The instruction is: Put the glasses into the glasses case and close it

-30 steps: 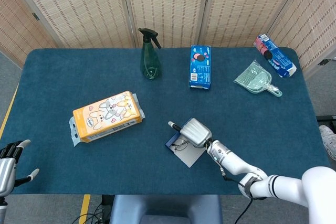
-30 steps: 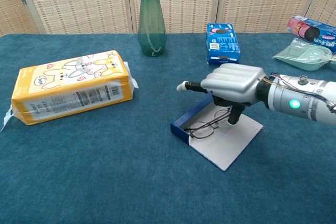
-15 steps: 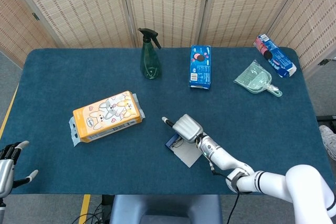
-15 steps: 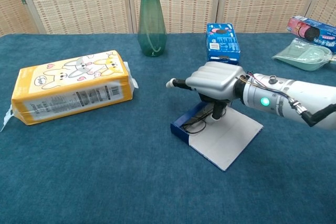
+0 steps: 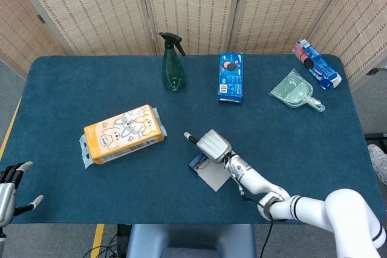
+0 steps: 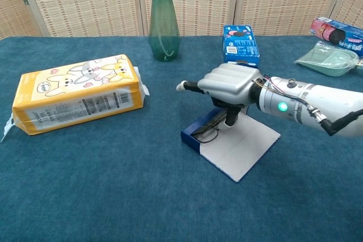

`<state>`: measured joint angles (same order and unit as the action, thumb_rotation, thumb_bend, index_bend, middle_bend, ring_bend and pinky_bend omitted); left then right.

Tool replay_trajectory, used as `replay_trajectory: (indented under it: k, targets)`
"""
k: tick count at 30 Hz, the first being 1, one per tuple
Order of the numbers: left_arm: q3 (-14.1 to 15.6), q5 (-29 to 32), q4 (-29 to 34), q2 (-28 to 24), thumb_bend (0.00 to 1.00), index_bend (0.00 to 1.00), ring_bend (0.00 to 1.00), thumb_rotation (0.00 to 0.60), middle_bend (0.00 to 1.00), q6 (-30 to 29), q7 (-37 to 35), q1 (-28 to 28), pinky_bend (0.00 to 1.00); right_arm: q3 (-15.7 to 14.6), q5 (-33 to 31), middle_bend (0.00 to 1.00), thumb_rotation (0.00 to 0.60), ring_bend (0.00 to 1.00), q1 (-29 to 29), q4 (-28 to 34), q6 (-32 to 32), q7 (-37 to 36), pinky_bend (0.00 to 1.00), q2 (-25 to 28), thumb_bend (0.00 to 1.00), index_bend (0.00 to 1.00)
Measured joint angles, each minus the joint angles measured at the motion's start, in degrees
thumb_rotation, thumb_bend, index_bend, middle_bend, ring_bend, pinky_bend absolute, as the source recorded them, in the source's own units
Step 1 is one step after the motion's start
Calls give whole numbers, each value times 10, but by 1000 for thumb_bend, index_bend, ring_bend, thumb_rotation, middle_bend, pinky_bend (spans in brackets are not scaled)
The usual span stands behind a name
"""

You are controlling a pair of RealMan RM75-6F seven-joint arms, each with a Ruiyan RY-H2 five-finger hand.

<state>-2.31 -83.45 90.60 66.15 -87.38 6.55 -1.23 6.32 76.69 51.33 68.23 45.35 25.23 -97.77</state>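
Note:
The glasses case (image 6: 241,150) lies open near the table's middle front, a blue tray with a white lid flap spread to the right; the head view also shows the case (image 5: 213,178). The thin dark glasses (image 6: 208,132) lie in the blue tray. My right hand (image 6: 229,84) hovers palm-down over the tray, one finger stretched out to the left and another reaching down onto the glasses; its underside is hidden. In the head view the right hand (image 5: 214,144) covers most of the tray. My left hand (image 5: 8,189) hangs off the table's front left corner, fingers apart, holding nothing.
A yellow tissue pack (image 6: 76,100) lies to the left of the case. A green spray bottle (image 6: 164,18), a blue box (image 6: 240,46), a green dustpan (image 5: 294,90) and a blue-red package (image 5: 315,63) stand along the back.
My right hand has moved left over the case, sliding the glasses from the lid into the blue tray. The case has shifted slightly left. The left hand has not moved.

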Motion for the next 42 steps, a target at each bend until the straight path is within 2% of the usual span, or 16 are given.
replay_trajectory:
  k: [6, 13, 17, 22, 42]
  targets:
    - [0, -6, 3, 1, 189, 217, 200, 600, 238, -2, 3, -1, 281, -20, 24, 1000, 600, 1000, -22, 44, 27, -22, 972, 41, 205, 23]
    - [1, -10, 9, 0, 188, 217, 200, 600, 237, -2, 6, -3, 281, -57, 85, 1000, 600, 1000, -63, 83, 95, -84, 972, 74, 213, 46]
    - [1, -15, 13, -2, 189, 217, 200, 600, 237, -1, 10, -6, 281, -87, 119, 1000, 600, 1000, -91, 86, 131, -116, 972, 86, 219, 63]
    - [-1, -17, 18, -3, 188, 216, 200, 600, 237, -1, 14, -9, 281, -106, 136, 1000, 600, 1000, -120, 76, 155, -136, 972, 91, 219, 64]
    - [2, -18, 22, -2, 189, 216, 200, 600, 237, 4, 16, -12, 281, -106, 158, 1000, 600, 1000, -145, -6, 162, -165, 972, 61, 181, 88]
